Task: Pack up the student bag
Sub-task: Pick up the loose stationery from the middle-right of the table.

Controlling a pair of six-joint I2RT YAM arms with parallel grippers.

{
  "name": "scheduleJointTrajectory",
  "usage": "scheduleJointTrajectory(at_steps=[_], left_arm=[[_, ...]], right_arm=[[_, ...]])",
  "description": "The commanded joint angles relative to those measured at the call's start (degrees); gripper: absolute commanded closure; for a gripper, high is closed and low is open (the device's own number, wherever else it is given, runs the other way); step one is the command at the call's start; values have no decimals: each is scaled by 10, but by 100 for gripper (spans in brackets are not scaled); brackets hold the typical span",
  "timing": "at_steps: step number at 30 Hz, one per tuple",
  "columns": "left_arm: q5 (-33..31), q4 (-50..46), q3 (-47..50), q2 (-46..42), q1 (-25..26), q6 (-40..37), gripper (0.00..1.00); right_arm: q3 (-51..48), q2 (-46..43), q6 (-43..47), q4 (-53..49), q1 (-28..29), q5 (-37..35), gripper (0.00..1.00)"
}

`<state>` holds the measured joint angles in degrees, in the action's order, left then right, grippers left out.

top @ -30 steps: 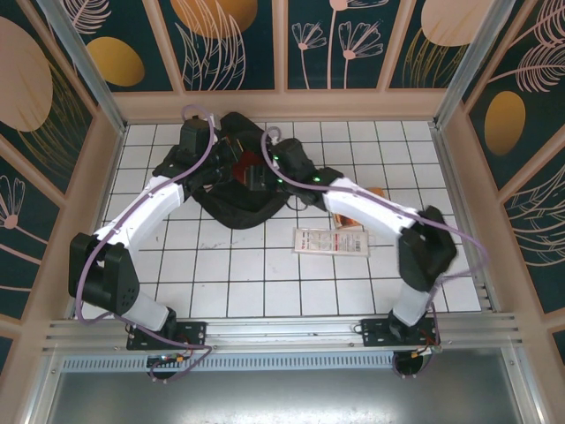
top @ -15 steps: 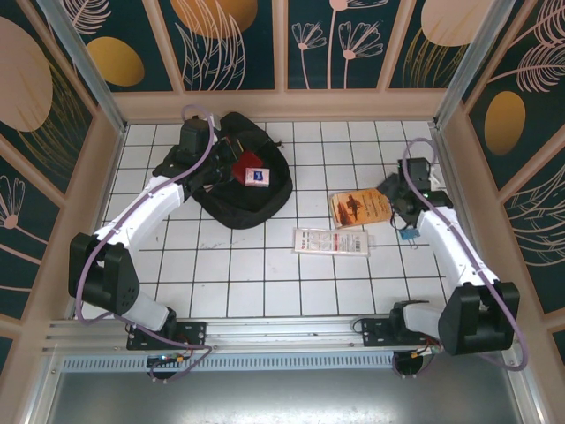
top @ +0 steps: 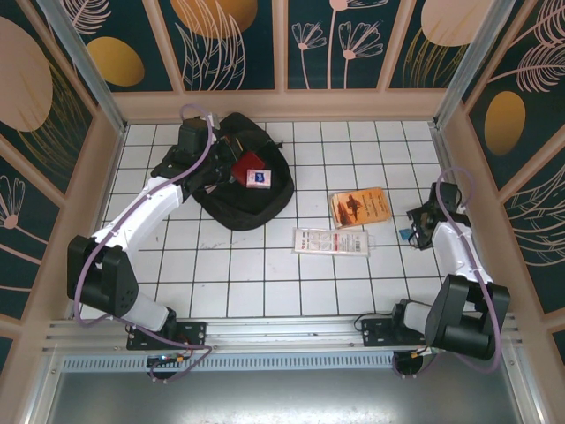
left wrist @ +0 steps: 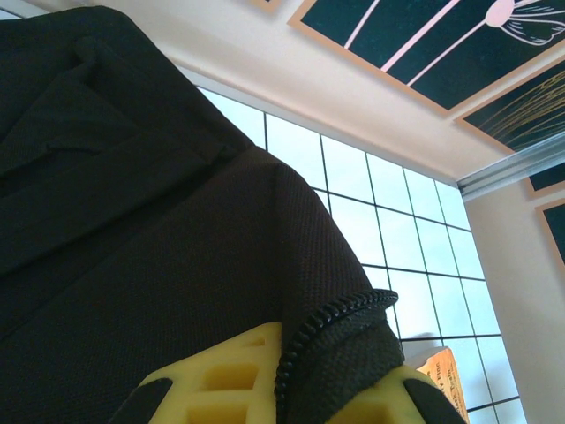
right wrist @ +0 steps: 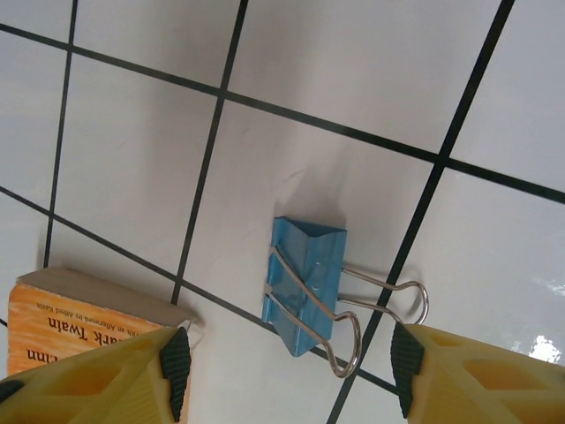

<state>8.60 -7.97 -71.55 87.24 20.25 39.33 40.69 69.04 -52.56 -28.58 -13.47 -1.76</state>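
Note:
The student bag (top: 238,199) is a black soft backpack lying at the back left of the tiled table, its mouth held open. A pale pink box with a blue label (top: 256,177) rests inside it. My left gripper (top: 214,170) is shut on the bag's zippered edge (left wrist: 331,331), the fabric pinched between its yellow fingers (left wrist: 229,371). My right gripper (right wrist: 291,364) hangs open over a blue binder clip (right wrist: 305,283) near the table's right side, with the clip (top: 403,234) lying on the tiles between the two pads and touching neither.
An orange paperback (top: 360,208) lies right of centre, with its corner (right wrist: 71,322) beside my right gripper's left finger. A white printed packet (top: 329,240) lies in front of it. The enclosure's right wall (top: 463,194) stands close to the right arm.
The right arm has swung away from the bag to the table's right side, leaving the pale pink box inside, and now hovers over the binder clip. The left gripper has kept its hold.

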Motion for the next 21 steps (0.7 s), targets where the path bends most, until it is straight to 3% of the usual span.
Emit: scheduleJointTrajectory(at_steps=[1, 17, 21], left_arm=[[13, 34, -7, -25, -1, 4, 100], [7, 34, -6, -22, -1, 1, 100], [6, 33, -7, -21, -1, 0, 100]], right_arm=[[-14, 3, -8, 30, -10, 32, 35], [-54, 30, -12, 91, -33, 55, 44], [-58, 31, -13, 101, -43, 57, 50]])
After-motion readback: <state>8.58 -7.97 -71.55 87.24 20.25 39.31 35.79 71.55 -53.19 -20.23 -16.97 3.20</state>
